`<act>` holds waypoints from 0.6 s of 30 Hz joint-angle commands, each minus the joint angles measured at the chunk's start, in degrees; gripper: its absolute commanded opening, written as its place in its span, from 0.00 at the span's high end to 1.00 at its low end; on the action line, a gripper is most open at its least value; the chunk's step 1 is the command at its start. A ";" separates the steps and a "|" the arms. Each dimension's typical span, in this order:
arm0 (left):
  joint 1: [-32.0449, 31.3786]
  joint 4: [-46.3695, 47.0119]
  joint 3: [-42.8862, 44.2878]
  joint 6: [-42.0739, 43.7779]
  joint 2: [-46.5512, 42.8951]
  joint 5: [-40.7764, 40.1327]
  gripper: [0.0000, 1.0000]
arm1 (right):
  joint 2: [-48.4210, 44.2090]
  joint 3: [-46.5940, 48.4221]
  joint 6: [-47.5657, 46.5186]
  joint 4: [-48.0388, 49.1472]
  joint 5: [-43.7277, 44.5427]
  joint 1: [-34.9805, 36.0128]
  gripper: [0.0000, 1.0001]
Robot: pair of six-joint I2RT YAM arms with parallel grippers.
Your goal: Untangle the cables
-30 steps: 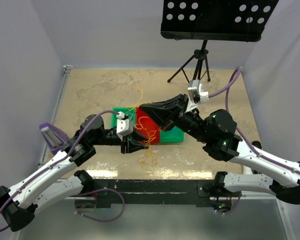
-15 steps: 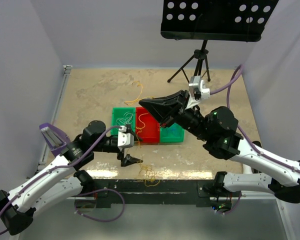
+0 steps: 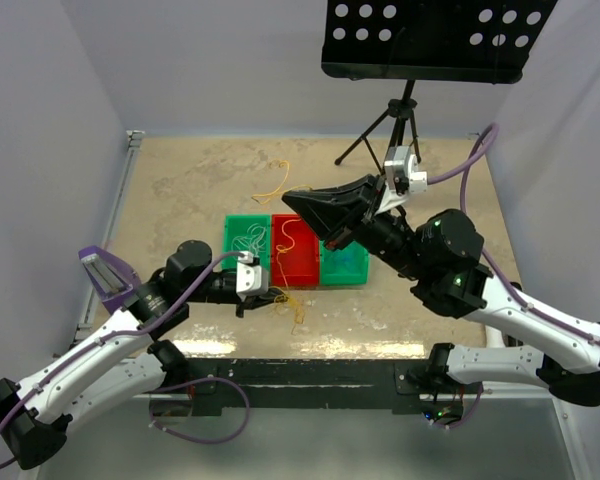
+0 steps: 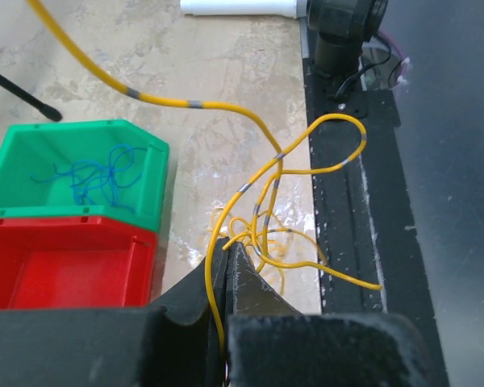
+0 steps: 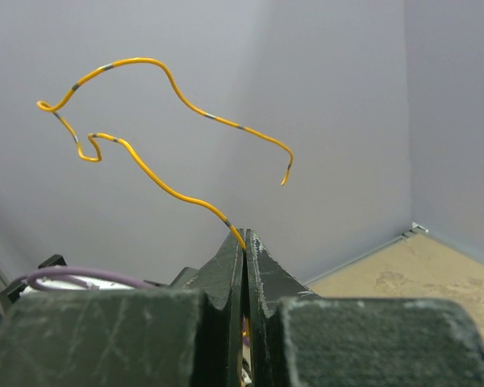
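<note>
The left gripper (image 4: 228, 256) is held well above the mottled, stone-patterned worktop (image 3: 180, 185). Its black wedge-shaped jaws are pressed together on a thin orange-yellow cable (image 4: 306, 171). That wire is glossy and banded with short grey marks. It springs out from the jaws into stiff loops and a small snarl lying near the worktop's black front rail (image 4: 363, 210).

The right gripper (image 5: 245, 235) is held up above the bins. Its jaws are likewise nipped tight on an orange-yellow strand (image 5: 169, 76), which curls up in an open, wavy hook with a free end. I can't tell whether both hold the same wire.

Three small moulded plastic bins stand touching in a row. The green bin (image 3: 230, 222) has a loopy whitish cable (image 3: 255, 238) in it. Next come the red bin (image 3: 305, 265) and a teal-green bin (image 3: 352, 278) holding a loose wad of fine blue cable (image 4: 97, 171).
</note>
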 commanded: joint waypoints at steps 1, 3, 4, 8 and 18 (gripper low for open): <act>0.33 -1.17 -0.28 6.21 -1.02 -2.57 1.00 | -1.03 5.72 -2.76 -1.34 3.62 0.27 1.00; 0.33 -4.15 -0.54 10.78 -1.19 -3.63 1.00 | -0.95 7.74 -4.25 -2.58 5.55 0.27 1.00; 0.33 -5.82 -0.63 13.41 -1.02 -3.98 1.00 | -0.86 9.05 -4.95 -3.10 6.43 0.27 1.00; 0.33 -9.95 -0.19 21.94 -0.58 -5.12 1.00 | -0.42 14.94 -8.38 -5.92 9.68 0.35 1.00; 0.25 -21.55 0.16 37.15 -1.54 -12.51 1.00 | 0.46 24.97 -14.89 -9.87 17.33 0.35 1.00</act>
